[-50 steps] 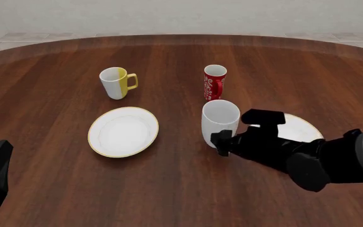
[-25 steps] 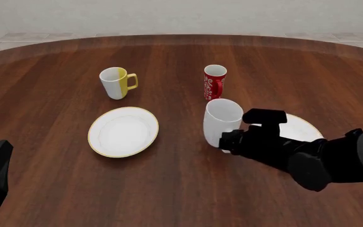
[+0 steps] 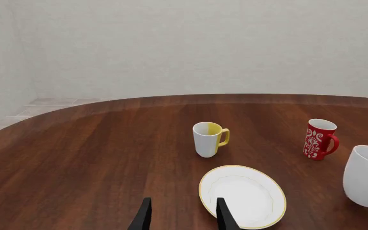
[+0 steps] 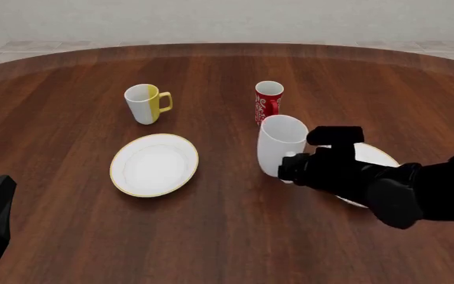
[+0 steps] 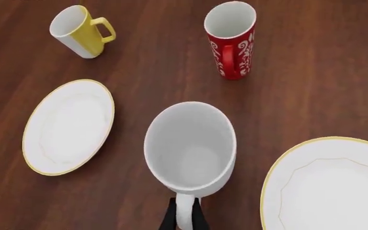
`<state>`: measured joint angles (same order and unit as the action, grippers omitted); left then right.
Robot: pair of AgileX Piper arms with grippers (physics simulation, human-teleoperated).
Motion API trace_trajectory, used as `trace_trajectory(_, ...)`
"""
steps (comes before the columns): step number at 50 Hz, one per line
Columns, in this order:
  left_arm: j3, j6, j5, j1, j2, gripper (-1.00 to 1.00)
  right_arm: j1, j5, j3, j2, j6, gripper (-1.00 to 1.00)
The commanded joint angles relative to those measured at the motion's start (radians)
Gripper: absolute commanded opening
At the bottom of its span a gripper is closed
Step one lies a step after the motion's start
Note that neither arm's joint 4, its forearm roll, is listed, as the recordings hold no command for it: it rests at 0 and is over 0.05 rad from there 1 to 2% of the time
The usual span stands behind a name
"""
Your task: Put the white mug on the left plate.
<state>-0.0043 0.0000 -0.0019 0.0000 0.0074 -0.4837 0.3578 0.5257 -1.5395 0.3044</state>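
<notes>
My right gripper is pinched on the handle of the white mug, which now sits higher and further back than a second ago, lifted off the table, just overlapping the bottom of the red cup. My arm hides the mug's handle and much of the right plate. The left plate lies apart, bare. My left gripper hangs spread; only its fingertips show.
</notes>
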Motion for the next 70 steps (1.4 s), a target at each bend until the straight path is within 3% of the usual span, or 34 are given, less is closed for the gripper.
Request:
trace_trajectory(1, 0.000, 0.000, 0.000, 0.000, 0.000, 1.00, -0.005, -0.092, 0.078, 0.056, -0.064, -1.00)
trace_trajectory(11, 0.000, 0.000, 0.000, 0.000, 0.000, 1.00, -0.023, -0.182, 0.181, 0.076, -0.116, -1.00)
trace_trajectory(26, 0.000, 0.000, 0.000, 0.000, 0.000, 1.00, -0.087, -0.265, 0.342, 0.057, -0.143, -1.00)
trace_trajectory(70, 0.000, 0.000, 0.000, 0.000, 0.000, 1.00, -0.319, -0.347, 0.730, -0.200, -0.196, -1.00)
